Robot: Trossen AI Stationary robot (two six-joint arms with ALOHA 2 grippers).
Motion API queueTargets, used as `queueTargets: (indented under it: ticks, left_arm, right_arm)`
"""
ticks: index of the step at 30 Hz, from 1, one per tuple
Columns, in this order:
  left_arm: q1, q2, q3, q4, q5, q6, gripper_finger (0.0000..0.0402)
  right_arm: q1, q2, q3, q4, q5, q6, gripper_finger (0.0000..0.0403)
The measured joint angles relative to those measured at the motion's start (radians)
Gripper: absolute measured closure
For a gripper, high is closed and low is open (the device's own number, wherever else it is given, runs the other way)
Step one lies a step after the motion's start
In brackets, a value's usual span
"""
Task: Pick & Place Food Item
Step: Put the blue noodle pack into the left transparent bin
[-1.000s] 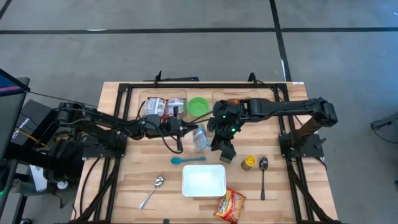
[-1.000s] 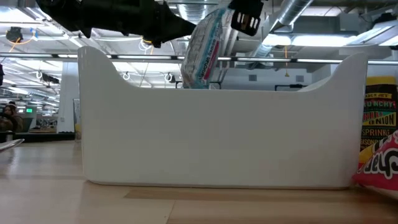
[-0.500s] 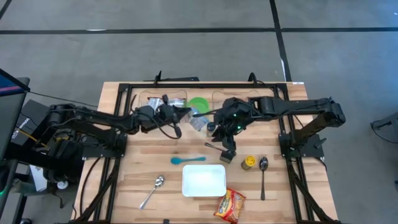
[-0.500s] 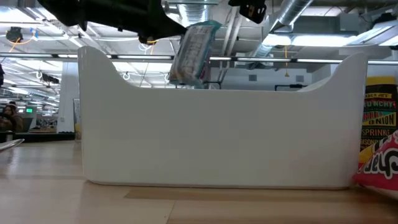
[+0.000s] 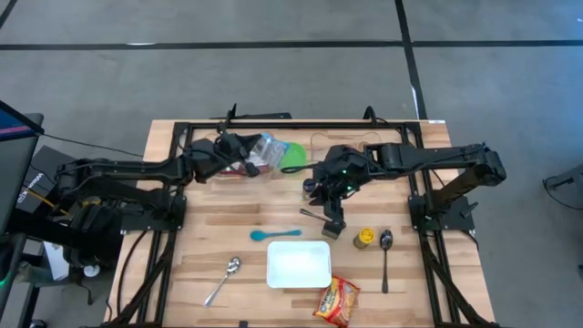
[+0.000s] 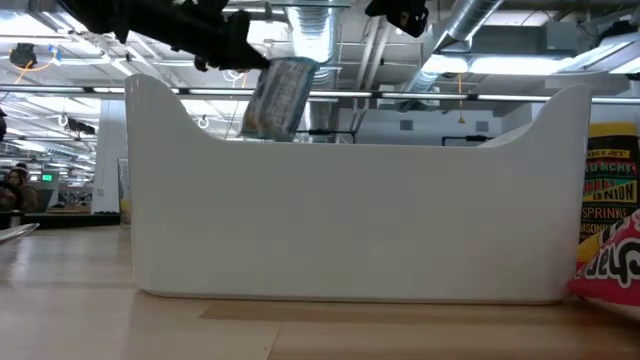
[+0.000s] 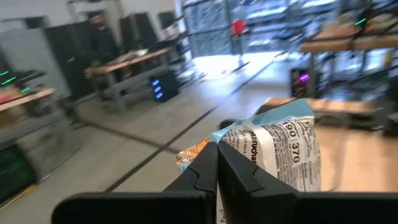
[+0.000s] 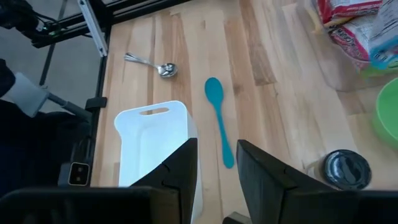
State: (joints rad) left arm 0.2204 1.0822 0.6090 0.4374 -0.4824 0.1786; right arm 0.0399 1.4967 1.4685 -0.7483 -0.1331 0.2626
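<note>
The left gripper (image 5: 244, 151) has carried the snack bag (image 5: 266, 148) away from the middle of the table toward the far side over the last second. Earlier the bag hung between the two grippers, above the teal spoon (image 5: 275, 234); now it sits high at the far left, just beside the green bowl (image 5: 291, 155) and over the other packets (image 5: 239, 164) lying there. In the low view the bag (image 6: 275, 97) has slid leftward above the rim of the white bin (image 6: 355, 215). The left fingers (image 7: 211, 171) are pressed together on the bag's top edge, so the bag (image 7: 273, 149) hangs from them.

The right gripper (image 5: 332, 221) has stayed to the right of centre, near the small yellow-lidded jar (image 5: 363, 239). Its fingers (image 8: 186, 165) stand apart with nothing between them, looking down on the bin (image 8: 155, 146) and the spoon (image 8: 219, 124).

Judging from this, the handover is done and the left arm alone has the food item, but it is travelling away from the white bin, so placement there looks no closer.

On the bag the figures "190" and "370" are readable in the left wrist view, with partial lettering beside them. In the low view a yellow package (image 6: 610, 190) at the right reads "CRUNCHY" and "SPRINKL", and a red bag (image 6: 612, 262) beside it shows only part of a word.
</note>
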Motion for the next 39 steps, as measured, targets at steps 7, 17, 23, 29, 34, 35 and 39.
queueTargets:
  ticks: [7, 17, 23, 29, 34, 35, 39]
  left_arm:
    - [0.069, 0.0, 0.0, -0.015, -0.05, -0.003, 0.0401]
    - [0.199, 0.004, 0.0, -0.046, -0.049, -0.063, 0.0401]
    - [0.251, 0.026, 0.0, -0.064, -0.049, -0.112, 0.0401]
    - [0.272, 0.09, 0.0, -0.063, -0.045, -0.117, 0.0401]
    - [0.286, 0.14, 0.0, -0.055, -0.045, -0.163, 0.0401]
    - [0.286, 0.146, 0.0, -0.052, -0.045, -0.166, 0.0401]
    - [0.286, 0.175, 0.0, -0.03, -0.046, -0.169, 0.0401]
  right_arm:
    - [0.0, 0.0, 0.0, 0.001, 0.005, 0.0, 0.0296]
    - [0.0, 0.001, 0.0, 0.014, 0.005, 0.0, 0.0296]
    - [-0.001, 0.001, -0.001, 0.04, 0.005, 0.0, 0.0296]
    - [-0.001, 0.001, -0.001, 0.042, 0.005, 0.0, 0.0296]
    - [-0.001, 0.001, -0.001, 0.042, 0.005, 0.0, 0.0296]
    - [-0.001, 0.001, -0.001, 0.042, 0.005, 0.0, 0.0296]
    - [-0.001, 0.001, -0.001, 0.042, 0.005, 0.0, 0.0296]
